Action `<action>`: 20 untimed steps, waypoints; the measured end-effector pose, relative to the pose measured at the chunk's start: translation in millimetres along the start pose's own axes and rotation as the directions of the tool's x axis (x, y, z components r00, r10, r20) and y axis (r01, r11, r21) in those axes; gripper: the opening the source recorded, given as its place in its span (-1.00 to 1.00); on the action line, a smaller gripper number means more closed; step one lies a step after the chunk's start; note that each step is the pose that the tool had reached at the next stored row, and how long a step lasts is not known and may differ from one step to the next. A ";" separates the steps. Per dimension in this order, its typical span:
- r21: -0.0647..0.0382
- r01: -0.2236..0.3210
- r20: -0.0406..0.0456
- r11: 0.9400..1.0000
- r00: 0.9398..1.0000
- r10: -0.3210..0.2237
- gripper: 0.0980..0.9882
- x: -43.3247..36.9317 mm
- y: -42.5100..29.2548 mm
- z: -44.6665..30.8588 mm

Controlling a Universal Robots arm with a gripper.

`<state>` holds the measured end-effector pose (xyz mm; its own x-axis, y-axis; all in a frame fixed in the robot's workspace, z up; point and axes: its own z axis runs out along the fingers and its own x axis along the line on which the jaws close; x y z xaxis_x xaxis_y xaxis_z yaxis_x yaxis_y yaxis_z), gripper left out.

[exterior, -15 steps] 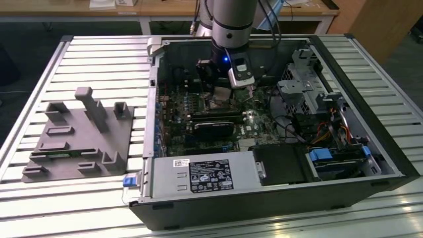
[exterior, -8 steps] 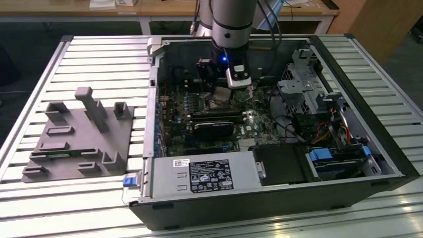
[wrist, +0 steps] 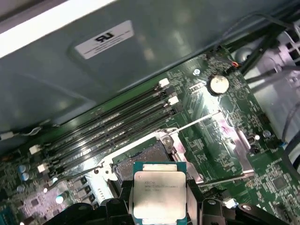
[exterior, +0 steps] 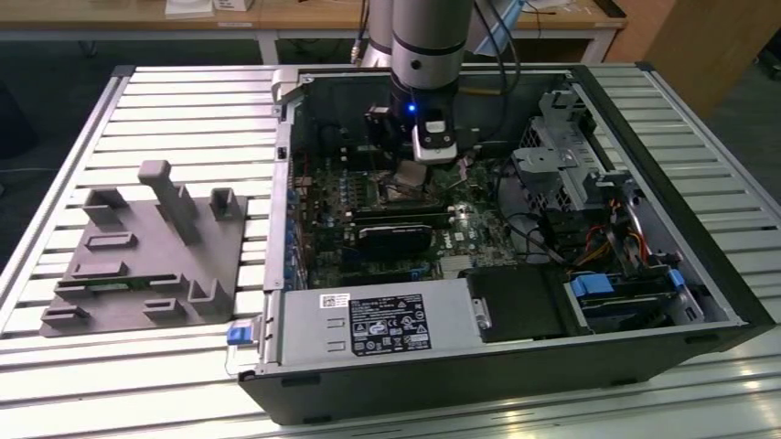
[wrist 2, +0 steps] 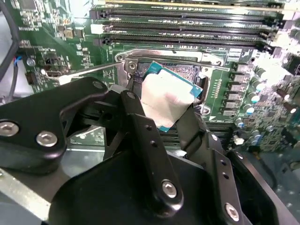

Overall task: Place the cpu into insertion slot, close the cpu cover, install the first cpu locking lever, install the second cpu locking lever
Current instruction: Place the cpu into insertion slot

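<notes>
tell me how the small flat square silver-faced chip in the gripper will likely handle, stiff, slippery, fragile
The small flat square silver-faced chip looks rigid, held unbent by its edges in the black gripper. Its smooth metal face is probably slippery. Thin and small, it is likely light and easily damaged.

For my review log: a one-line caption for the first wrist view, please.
The gripper holds the cpu by the insertion slot, not yet seated.
</notes>
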<state>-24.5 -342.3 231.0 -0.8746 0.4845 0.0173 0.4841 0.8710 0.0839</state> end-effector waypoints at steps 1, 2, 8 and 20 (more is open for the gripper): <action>0.000 -0.012 0.001 1.000 1.000 0.012 -0.01 0.0 0.0 0.0; 0.000 -0.025 0.002 1.000 1.000 0.025 -0.01 0.0 0.0 0.0; -0.002 -0.091 0.008 0.996 0.996 0.091 -0.01 0.0 0.0 0.2; -0.005 -0.226 0.020 0.974 0.974 0.227 -0.01 0.0 -0.1 0.6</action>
<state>-24.5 -342.3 230.4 -0.7416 0.6707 0.0164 0.6695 0.7382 0.0827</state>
